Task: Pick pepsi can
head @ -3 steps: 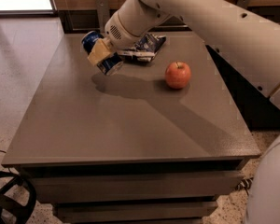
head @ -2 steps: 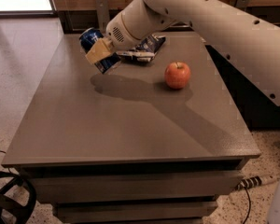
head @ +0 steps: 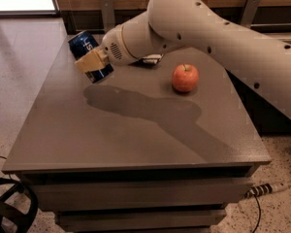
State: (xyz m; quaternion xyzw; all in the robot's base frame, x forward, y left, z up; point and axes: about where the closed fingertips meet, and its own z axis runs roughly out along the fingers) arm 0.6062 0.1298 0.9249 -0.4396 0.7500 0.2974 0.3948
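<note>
The pepsi can (head: 82, 43) is dark blue with white lettering and is tilted, held off the grey table (head: 136, 130) near its far left edge. My gripper (head: 93, 62) is shut on the can, with a tan finger (head: 88, 60) across its side. The white arm reaches in from the right, above the table. The can's shadow lies on the table below it.
A red apple (head: 185, 77) stands on the table right of centre. A small part of a snack bag (head: 151, 59) shows behind the arm at the back. A wooden wall panel runs behind the table. A cable lies on the floor at the lower right.
The gripper has carried the can a little to the left. The arm has swung over and now covers most of the snack bag.
</note>
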